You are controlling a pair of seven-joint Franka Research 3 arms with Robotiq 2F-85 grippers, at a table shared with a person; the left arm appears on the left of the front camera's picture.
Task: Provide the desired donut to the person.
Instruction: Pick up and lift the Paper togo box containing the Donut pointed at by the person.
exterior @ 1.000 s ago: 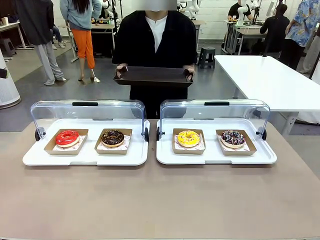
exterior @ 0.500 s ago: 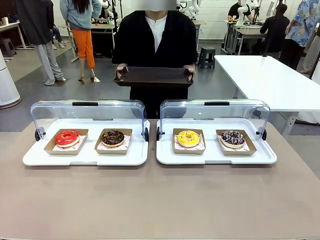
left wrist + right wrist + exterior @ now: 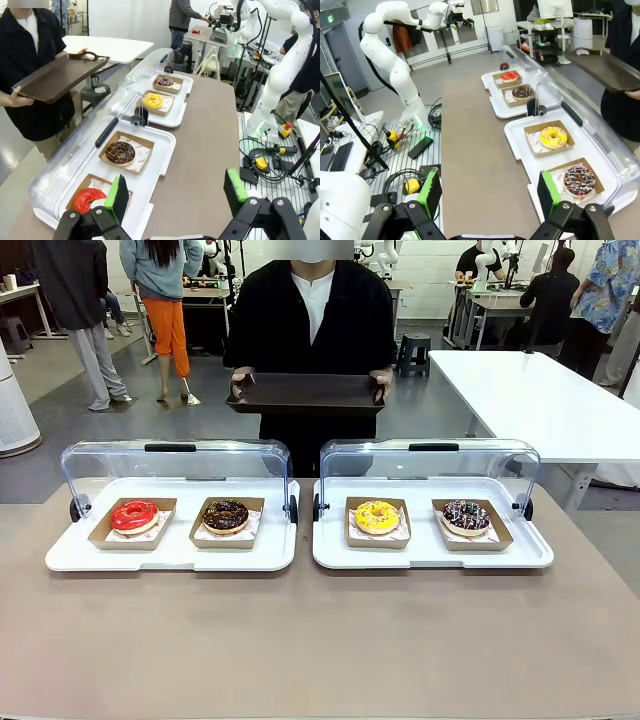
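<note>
Right now, the person point(image 3: 310, 320) stands at the far side of the table point(image 3: 320, 640), holding a dark brown tray point(image 3: 305, 393) level, one hand at each end. On the table the left serving tray point(image 3: 170, 556) and the right serving tray point(image 3: 430, 556) sit side by side, each with a clear lid point(image 3: 175, 465) tipped back on the person's side. The left one carries a red donut point(image 3: 134, 514) and, to its right, a chocolate donut point(image 3: 225, 514). The right one carries a yellow donut point(image 3: 377, 516) and a sprinkled donut point(image 3: 466, 515). Each donut lies in its own brown card box point(image 3: 110, 537) (which of the four is wanted cannot be told). In the left wrist view the left gripper point(image 3: 177, 192) hangs above the table's left end with its green-padded fingers spread wide, holding nothing, the red donut just past one finger. In the right wrist view the right gripper point(image 3: 489, 192) is likewise spread wide and empty, hanging over bare tabletop beside the right serving tray.
</note>
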